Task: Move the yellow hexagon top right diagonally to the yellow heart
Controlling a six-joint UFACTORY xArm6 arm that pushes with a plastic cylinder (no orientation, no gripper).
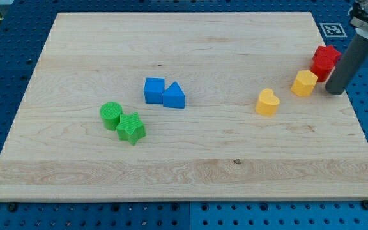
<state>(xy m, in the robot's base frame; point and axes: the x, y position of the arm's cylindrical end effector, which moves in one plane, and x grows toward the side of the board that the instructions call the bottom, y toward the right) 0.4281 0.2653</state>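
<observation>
**Camera view: hexagon already up and right of the heart, rod parked at its right**

Camera view shows the wooden board [184,160] with the task's two blocks near the view's right edge. The yellow hexagon [304,83] sits up and to the right of the yellow heart [268,102], near it but apart, with a sliver of bare wood between them. Judged from that layout, the diagonal placement looks close to done, if not done.

There is no pincer on this arm — only a straight dark rod, so nothing opens, closes or holds. My tip [335,91] rests on the board just to the right of the yellow hexagon, slightly below its centre line, and I cannot tell whether it touches the block or stands a hair off it.

The relation that matters: the hexagon lies to the view's left of my tip, so any push from here would drive it leftward, toward the heart and out of its diagonal spot. A correction upward or rightward would call for going round the block first.

A red block [325,61], shape unclear, stands just above and right of the hexagon, beside the rod — a nudge that way risks shoving it. Well apart on the view's left lie a blue cube [153,91] touching a blue triangle [174,96], and a green cylinder [110,115] touching a green star [131,128].
</observation>
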